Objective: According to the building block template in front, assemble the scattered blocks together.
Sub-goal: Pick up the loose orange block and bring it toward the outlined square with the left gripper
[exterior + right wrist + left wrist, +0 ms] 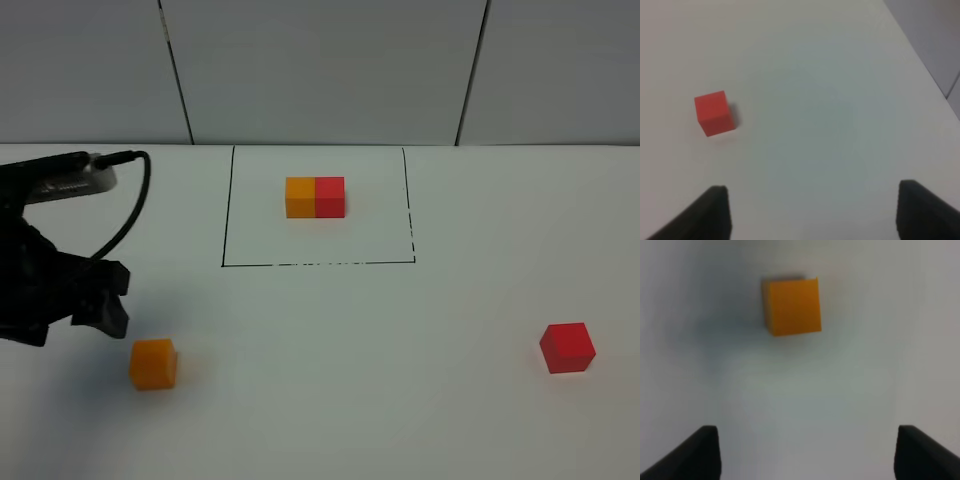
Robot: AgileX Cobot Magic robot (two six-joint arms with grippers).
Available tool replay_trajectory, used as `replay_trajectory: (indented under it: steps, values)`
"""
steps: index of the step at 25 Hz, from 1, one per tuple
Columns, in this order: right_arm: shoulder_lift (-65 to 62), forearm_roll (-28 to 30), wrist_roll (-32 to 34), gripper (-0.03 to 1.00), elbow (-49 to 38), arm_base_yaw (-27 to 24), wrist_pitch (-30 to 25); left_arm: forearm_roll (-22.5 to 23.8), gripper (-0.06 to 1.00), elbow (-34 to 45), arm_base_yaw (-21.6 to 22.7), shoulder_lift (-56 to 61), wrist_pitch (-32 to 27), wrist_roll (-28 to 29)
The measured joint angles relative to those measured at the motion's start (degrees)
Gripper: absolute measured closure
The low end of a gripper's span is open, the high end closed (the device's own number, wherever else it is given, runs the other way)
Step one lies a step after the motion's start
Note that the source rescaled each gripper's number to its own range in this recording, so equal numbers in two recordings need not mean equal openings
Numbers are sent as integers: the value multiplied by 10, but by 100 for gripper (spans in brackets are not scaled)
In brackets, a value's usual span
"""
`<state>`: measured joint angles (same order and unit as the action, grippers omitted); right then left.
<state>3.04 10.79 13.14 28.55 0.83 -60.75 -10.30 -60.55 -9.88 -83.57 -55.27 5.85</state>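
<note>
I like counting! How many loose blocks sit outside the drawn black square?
2: the orange block at the front left, the red block at the front right. None seems hidden.

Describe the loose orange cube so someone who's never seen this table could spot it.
From the black drawn rectangle at the far middle of the table, come toward the near left. Beside the left gripper sits the loose orange cube. It stands alone, unlike the orange block joined to red inside the rectangle; the other loose cube is red, far right.

high: overlooks whole table [330, 420]; wrists: close, angled down; same table
</note>
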Motion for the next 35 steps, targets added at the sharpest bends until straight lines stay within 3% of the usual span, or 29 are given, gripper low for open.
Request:
replay_trajectory:
  steps: [4, 11, 35]
  values:
    - [0, 0, 0, 54, 0, 0, 0, 33, 8, -24, -32, -50, 9, 36]
    - [0, 0, 0, 54, 0, 0, 0, 46, 2, -38, -46, -119, 10, 63]
    - [0, 0, 0, 54, 0, 0, 0, 55, 2, -40, -49, -217, 78, 62]
